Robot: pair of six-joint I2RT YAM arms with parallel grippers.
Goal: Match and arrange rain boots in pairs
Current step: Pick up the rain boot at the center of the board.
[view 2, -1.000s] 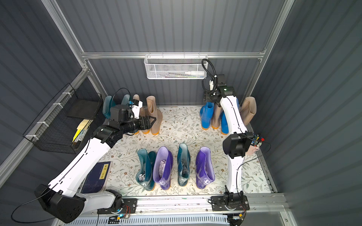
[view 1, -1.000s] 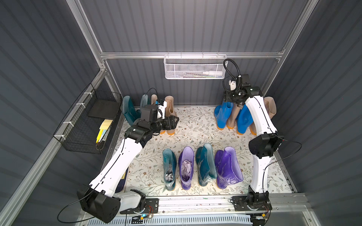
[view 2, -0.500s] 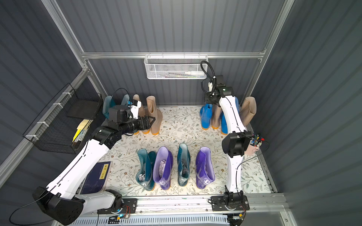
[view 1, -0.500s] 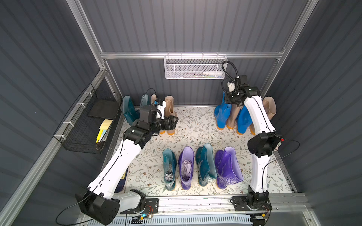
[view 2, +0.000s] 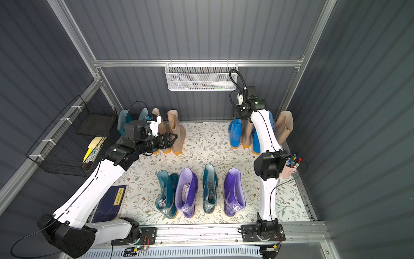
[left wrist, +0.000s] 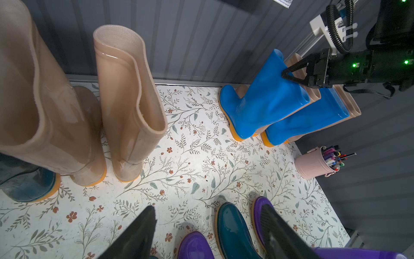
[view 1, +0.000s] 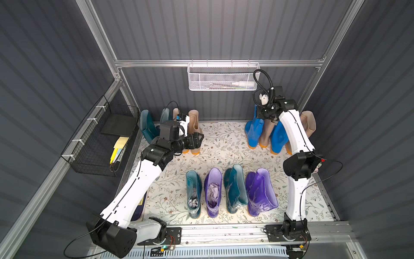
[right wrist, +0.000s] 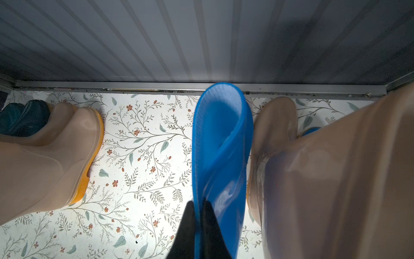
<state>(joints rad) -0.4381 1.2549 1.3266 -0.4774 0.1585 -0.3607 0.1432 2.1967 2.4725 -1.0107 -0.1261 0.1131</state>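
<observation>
Right wrist view has my right gripper (right wrist: 198,224) pinched shut on the cuff wall of the blue boot (right wrist: 220,143). That boot stands on its sole at the back right of the floral mat (right wrist: 143,157), near the back wall (right wrist: 201,40) and just beside a beige boot (right wrist: 275,139). Its long axis runs straight down from my grip, so I judge the lift should follow the shaft upward before swinging toward the second blue boot (left wrist: 313,116), 1 beige boot away. My left gripper (left wrist: 208,208) hangs wide open and empty, well apart by the 2 beige boots (left wrist: 125,101) opposite.
</observation>
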